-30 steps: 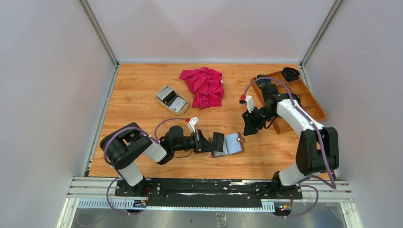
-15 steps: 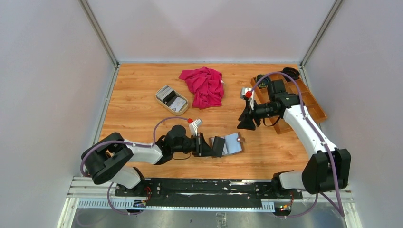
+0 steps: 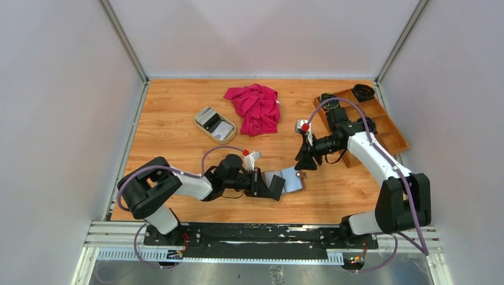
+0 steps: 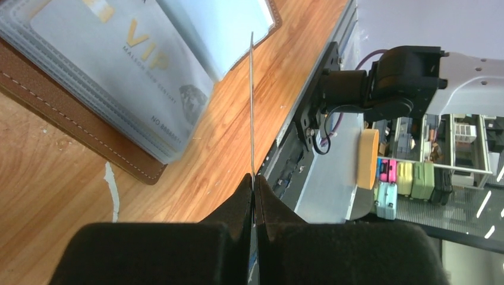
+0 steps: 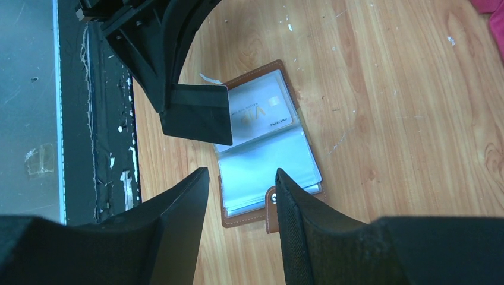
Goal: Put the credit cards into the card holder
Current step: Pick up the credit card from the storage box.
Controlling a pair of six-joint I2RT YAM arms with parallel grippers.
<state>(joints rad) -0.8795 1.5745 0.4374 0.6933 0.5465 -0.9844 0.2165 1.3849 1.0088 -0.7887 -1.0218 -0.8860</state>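
Observation:
The brown card holder lies open on the table, its clear sleeves up; a pale VIP card sits in one sleeve. My left gripper is shut on a dark credit card, held at the holder's left edge. In the left wrist view that card shows edge-on as a thin line rising from the left gripper, with the holder to its left. My right gripper hovers open over the holder's snap-tab end, with nothing between its fingers. More credit cards lie in the beige dish.
A crumpled red cloth lies at the back centre. A wooden compartment tray with dark items stands at the right, under the right arm. The metal rail runs along the table's near edge.
The left gripper has carried the dark card slightly nearer, to the holder's edge. The right gripper rose, moved over the holder's right end and opened a little.

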